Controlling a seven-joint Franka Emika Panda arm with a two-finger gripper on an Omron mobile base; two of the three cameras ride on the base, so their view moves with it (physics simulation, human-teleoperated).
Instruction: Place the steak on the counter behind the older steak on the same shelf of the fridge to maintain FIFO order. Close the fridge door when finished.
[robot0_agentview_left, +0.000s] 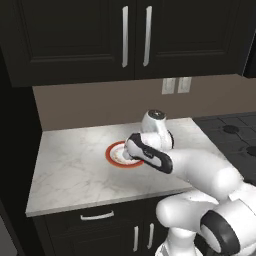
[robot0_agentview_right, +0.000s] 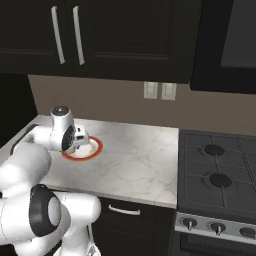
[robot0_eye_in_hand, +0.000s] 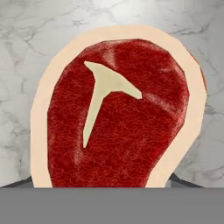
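My gripper (robot0_agentview_right: 79, 141) hung right over the steak (robot0_eye_in_hand: 118, 113); whether it was clenched, I couldn't tell. An off-centre pinch could have slid it off the plate (robot0_agentview_left: 114, 154).

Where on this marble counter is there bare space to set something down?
The counter lies bare between the red-rimmed plate and the stove, and again from the plate to the counter's left end. It is crowded at the plate, where the arm reaches over it and the steak sits close under the hand.

Steak (robot0_eye_in_hand: 118, 118) red, cream rim, pale T-shaped streak; counter (robot0_agentview_left: 75, 170) white-grey veined marble; plate (robot0_agentview_left: 112, 155) red-rimmed.
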